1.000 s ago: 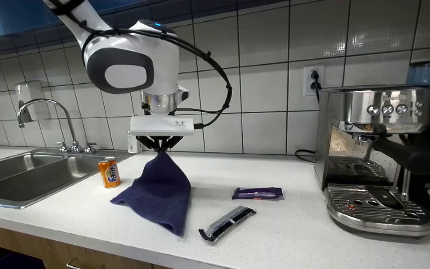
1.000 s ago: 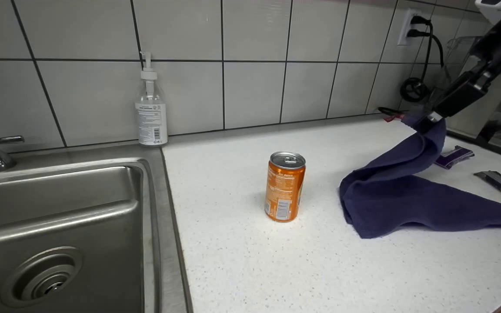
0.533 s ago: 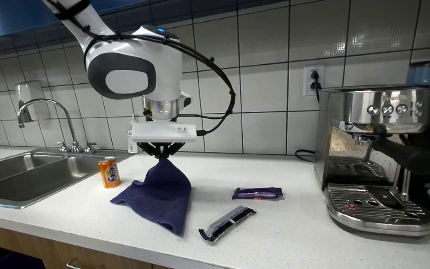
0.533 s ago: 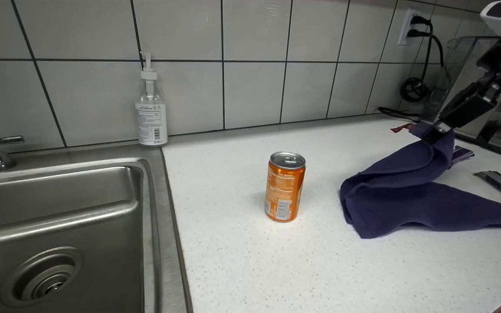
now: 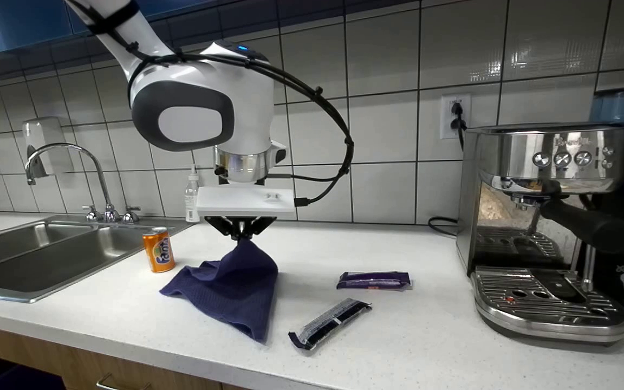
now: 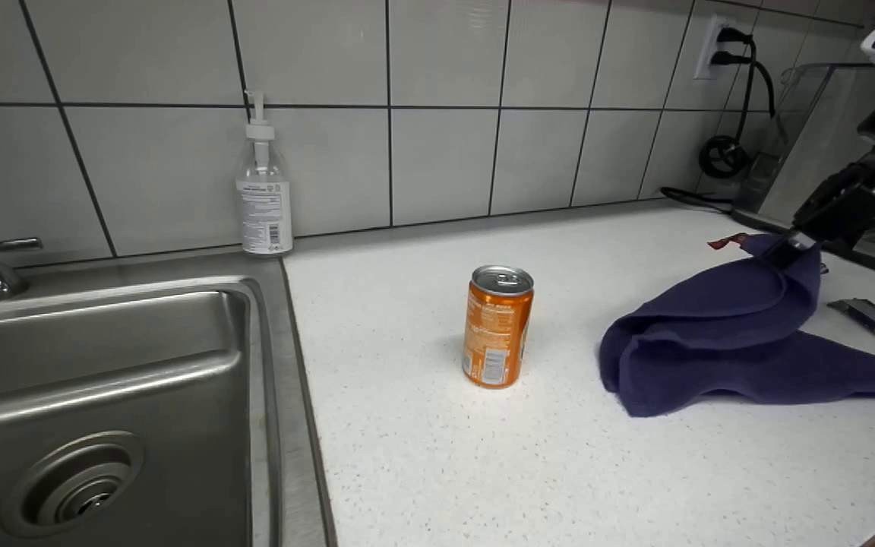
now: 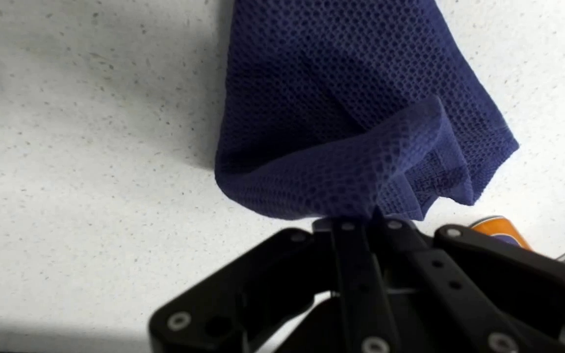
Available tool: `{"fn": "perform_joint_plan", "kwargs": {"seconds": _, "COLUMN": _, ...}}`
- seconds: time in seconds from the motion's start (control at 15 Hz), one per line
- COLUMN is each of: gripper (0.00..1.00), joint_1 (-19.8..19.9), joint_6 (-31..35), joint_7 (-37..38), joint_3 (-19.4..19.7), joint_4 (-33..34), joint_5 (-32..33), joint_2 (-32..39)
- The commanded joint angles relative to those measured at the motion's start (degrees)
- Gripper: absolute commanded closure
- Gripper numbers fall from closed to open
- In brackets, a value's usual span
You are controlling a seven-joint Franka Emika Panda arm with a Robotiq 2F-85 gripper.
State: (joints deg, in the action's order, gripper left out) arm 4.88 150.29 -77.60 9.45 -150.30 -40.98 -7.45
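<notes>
Got my gripper [image 7: 372,223] pinching navy cloth [image 5: 236,290] up top, probably why it tents; loose edges rest on counter [image 5: 426,346], Fanta can [image 6: 497,330] apart.

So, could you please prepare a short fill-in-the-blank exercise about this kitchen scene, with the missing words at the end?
1. The pincer is closed on a dark blue ____.
2. The upright can is mostly ____ in colour.
3. The pump bottle stands in front of the tiled ____.
4. In both exterior views, the coffee machine is at the ____ side of the picture.

Missing words, in order: cloth; orange; wall; right.
</notes>
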Motion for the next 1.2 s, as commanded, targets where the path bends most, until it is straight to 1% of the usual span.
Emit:
{"fn": "perform_joint_plan", "kwargs": {"seconds": 0.0, "gripper": 0.99, "joint_1": 0.88, "joint_6": -1.20, "joint_7": -1.55, "joint_3": 1.08, "joint_4": -1.53, "joint_5": 2.01, "joint_2": -1.83}}
{"fn": "perform_joint_plan", "kwargs": {"seconds": 0.67, "gripper": 0.99, "joint_1": 0.31, "joint_6": -0.44, "joint_7": -0.99, "joint_3": 2.35, "joint_4": -5.29, "joint_5": 7.21, "joint_2": -2.00}}
{"fn": "perform_joint_plan", "kwargs": {"seconds": 1.13, "gripper": 0.99, "joint_1": 0.43, "joint_6": -0.48, "joint_7": -0.81, "joint_3": 3.08, "joint_4": -6.66, "joint_5": 9.19, "joint_2": -2.17}}
